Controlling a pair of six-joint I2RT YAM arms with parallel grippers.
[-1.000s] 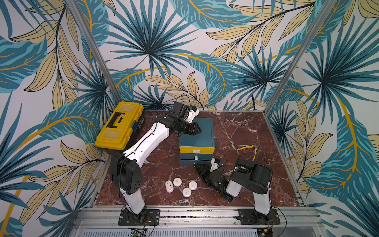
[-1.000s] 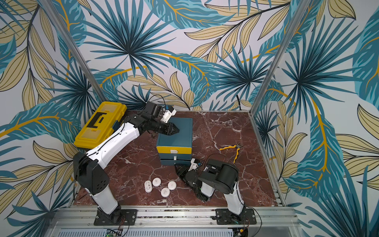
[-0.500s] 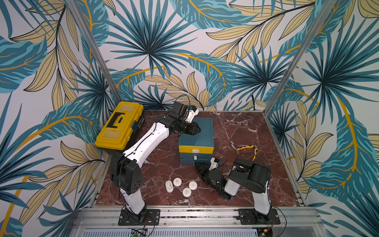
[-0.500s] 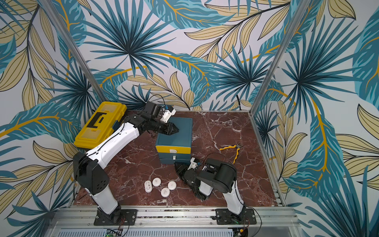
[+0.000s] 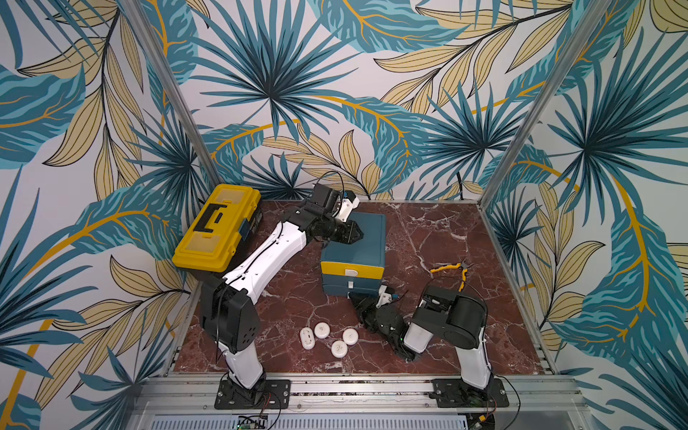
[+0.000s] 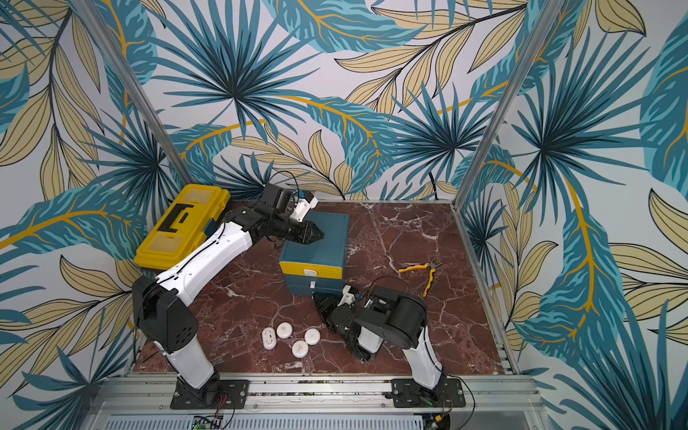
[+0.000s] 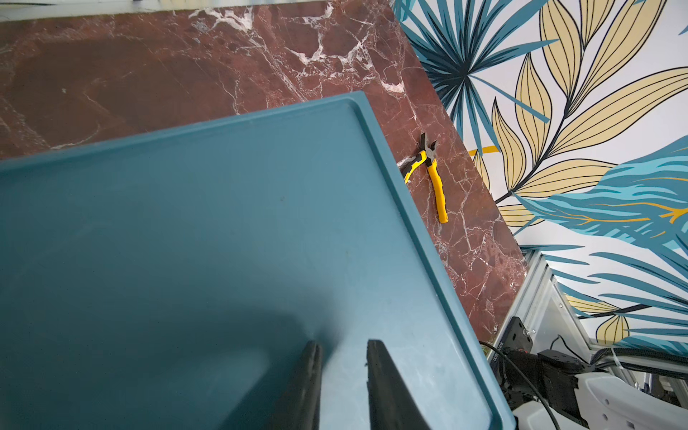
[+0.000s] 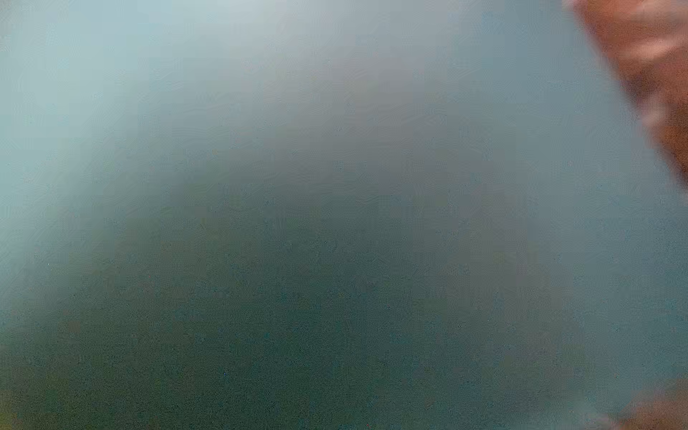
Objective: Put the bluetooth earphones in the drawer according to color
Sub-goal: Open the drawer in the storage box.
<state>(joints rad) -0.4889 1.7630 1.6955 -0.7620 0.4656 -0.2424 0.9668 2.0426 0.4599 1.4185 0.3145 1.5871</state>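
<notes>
We judge this to be the drawer-opening step for the last colour: four white earphone cases [image 5: 339, 349] [image 6: 299, 349] lie in a loose cluster on the tabletop [image 5: 428, 231] near its front edge, left of the right arm, and no lilac or pink ones show anywhere. The cabinet of drawers [image 5: 366, 242] [image 6: 327, 238] stands mid-tabletop with its yellow top drawer [image 5: 335, 268] and the teal one beneath it closed. The left hand [image 5: 355, 236] [image 7: 342, 353] rests on the cabinet's top near its middle, its jaws a narrow gap apart with nothing between them, apparently steadying the box. The right hand [image 5: 359, 301] [image 6: 321, 298] is low against the lowest drawer's front, which it partly hides; its wrist view is only a teal blur, so we cannot tell how far open it is or whether it has the handle. Next, we think, comes a straight pull toward the near edge while the left hand holds the cabinet down, then a reach left for the first white case.
</notes>
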